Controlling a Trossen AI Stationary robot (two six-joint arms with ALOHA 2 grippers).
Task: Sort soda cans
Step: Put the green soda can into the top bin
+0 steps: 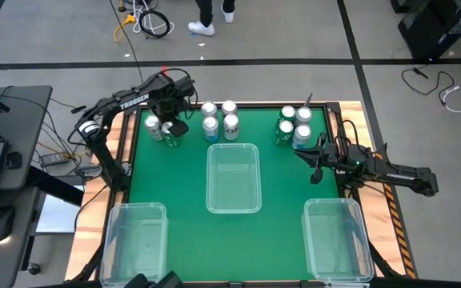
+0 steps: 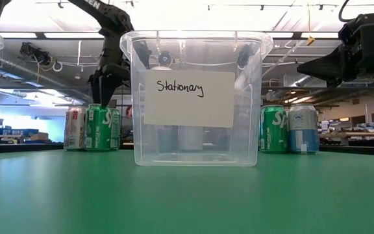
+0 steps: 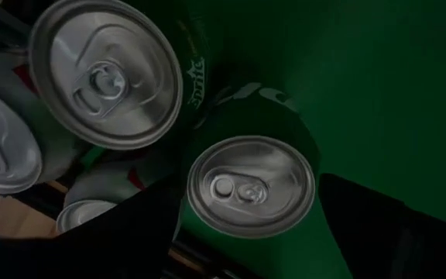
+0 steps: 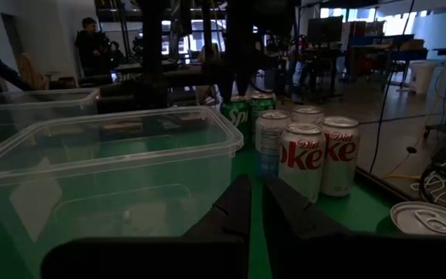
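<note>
A: Where is the left gripper (image 1: 171,126)?

B: Near the table's (image 1: 278,216) far left corner, over a cluster of cans (image 1: 160,130). Its fingers (image 3: 378,232) stand wide, one on either side of a green can (image 3: 251,186), apart from its sides. It grips nothing.

A: And the right gripper (image 1: 317,164)?

B: By the right edge, near the middle, pointing inward. Its fingers (image 4: 235,209) are pressed narrow together, nothing between them.

A: The rest of the cans?

B: Four (image 1: 219,119) stand at the far edge, middle, just behind the centre bin (image 1: 233,178). Four more (image 1: 294,126) stand at the far right corner; green and blue-white ones show there in the low view.

A: Anything in the bins?

B: The centre bin holds none, nor do the two (image 1: 136,240) at the near corners (image 1: 336,240).
</note>
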